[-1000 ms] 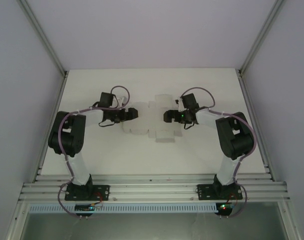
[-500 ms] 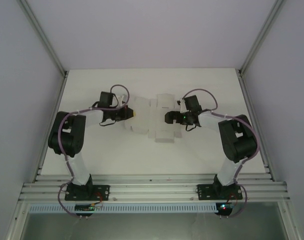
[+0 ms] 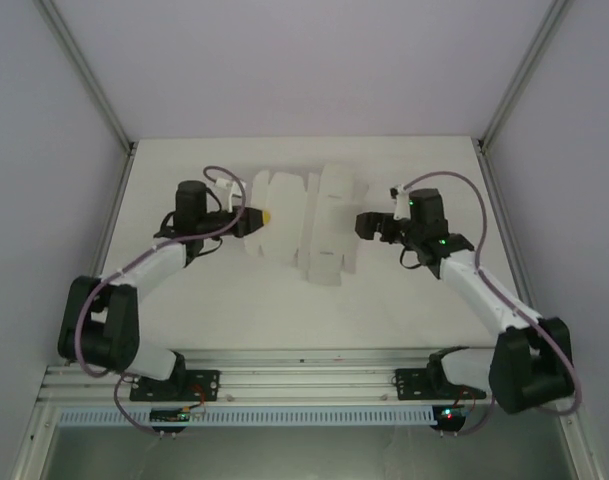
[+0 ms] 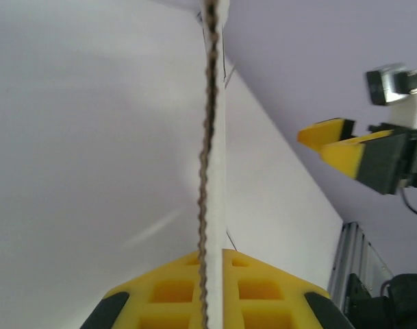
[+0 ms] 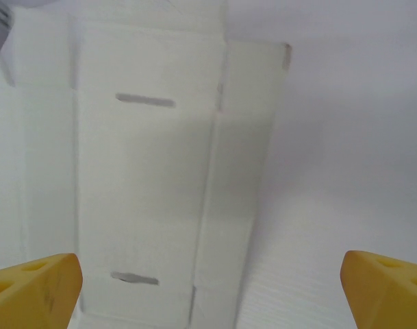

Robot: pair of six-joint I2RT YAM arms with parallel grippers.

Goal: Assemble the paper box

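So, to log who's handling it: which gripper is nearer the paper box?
Left. The left gripper is shut on the left edge of the paper box; the right gripper hangs open beside its right edge.

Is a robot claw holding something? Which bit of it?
The left claw pinches the flat white card sheet by its left edge. The right claw is open, holding nothing.

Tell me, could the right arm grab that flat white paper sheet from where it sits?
Probably yes. The right gripper is open and faces the right side of the paper box from close by, with nothing between them. The left gripper pinches the opposite edge.
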